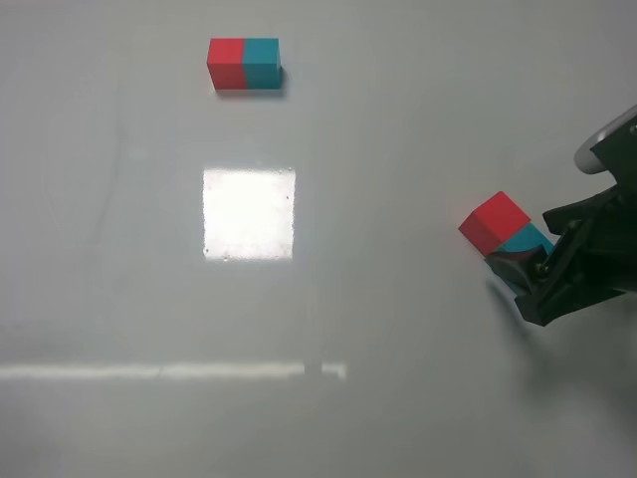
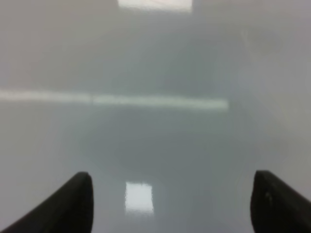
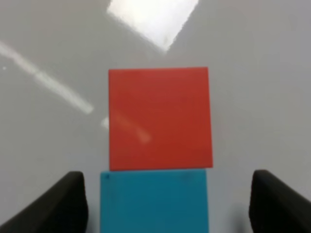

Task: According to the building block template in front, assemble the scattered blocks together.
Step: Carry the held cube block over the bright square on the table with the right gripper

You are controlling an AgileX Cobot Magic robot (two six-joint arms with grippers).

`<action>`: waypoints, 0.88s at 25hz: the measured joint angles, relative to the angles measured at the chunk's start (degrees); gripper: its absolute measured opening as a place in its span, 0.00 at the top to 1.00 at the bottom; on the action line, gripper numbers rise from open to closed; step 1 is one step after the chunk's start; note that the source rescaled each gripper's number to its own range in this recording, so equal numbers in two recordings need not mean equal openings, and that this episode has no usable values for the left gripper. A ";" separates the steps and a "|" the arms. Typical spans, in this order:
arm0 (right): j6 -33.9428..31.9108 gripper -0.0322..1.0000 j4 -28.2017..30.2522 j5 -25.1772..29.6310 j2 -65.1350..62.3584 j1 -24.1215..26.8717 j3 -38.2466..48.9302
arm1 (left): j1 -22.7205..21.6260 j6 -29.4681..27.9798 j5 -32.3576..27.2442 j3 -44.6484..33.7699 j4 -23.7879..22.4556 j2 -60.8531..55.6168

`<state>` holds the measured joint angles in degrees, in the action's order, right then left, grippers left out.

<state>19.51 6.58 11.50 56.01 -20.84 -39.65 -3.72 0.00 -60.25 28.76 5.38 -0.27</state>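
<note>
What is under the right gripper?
A teal block is between the open fingers of the right gripper, with a red block against its far side. From above, the gripper hides part of the teal block.

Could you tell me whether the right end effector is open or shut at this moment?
Open: bare table shows on both sides of the teal block, between it and the right end effector.

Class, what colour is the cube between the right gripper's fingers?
Teal cube; clearest in right wrist view.
</note>
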 joint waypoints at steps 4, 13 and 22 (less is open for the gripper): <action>0.85 0.34 0.06 -1.27 0.00 0.00 0.00 | 0.00 0.00 0.00 0.00 0.00 0.00; 1.31 0.35 0.43 -2.72 3.81 0.00 -1.16 | 0.00 0.00 0.00 0.00 0.00 0.00; 1.36 0.96 0.56 0.08 4.64 0.00 -1.75 | 0.00 0.00 0.00 0.00 0.00 0.00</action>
<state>20.87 7.14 11.58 60.66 -20.84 -41.39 -3.72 0.00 -60.25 28.76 5.38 -0.27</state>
